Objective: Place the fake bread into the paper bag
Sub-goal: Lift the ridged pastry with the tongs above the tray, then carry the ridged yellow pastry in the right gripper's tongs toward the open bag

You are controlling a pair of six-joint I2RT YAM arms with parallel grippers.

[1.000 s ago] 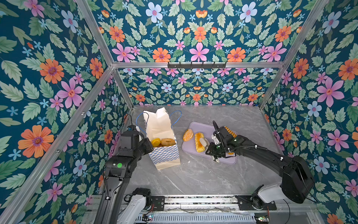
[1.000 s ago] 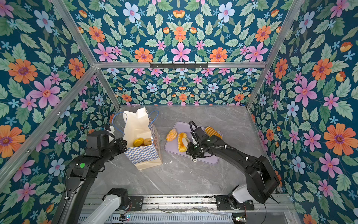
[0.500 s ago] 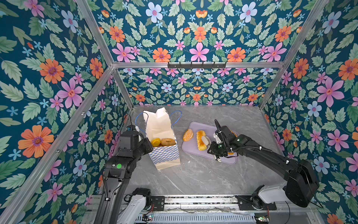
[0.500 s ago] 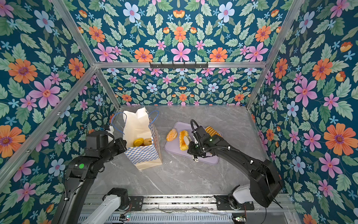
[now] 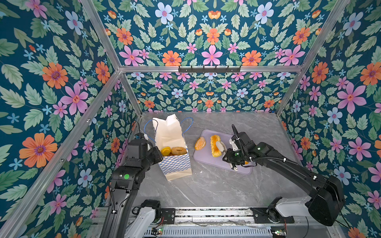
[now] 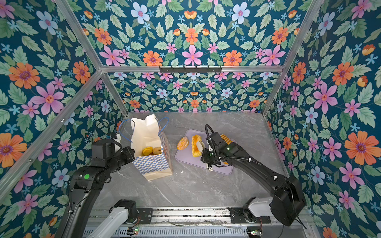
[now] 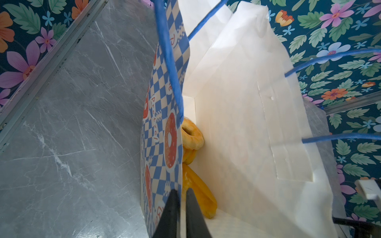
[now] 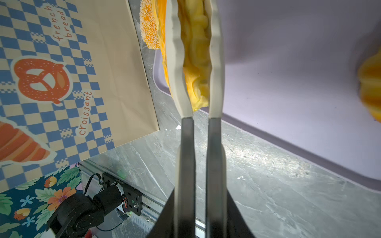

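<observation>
The long loaf [image 5: 215,144] is at the lilac tray's [image 5: 208,163] 10 o'clock side, pinched lengthwise by the right gripper [image 8: 194,12], whose arm stretches low from 5 o'clock. At the tray's 9 o'clock, the left gripper [image 7: 181,192] clamps the paper bag's [image 5: 175,164] wall, with its wrist bent.

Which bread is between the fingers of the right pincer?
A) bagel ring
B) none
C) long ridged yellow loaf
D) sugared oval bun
C: the right wrist view shows the right pincer closed on the long ridged yellow loaf, a white finger on each side.
</observation>
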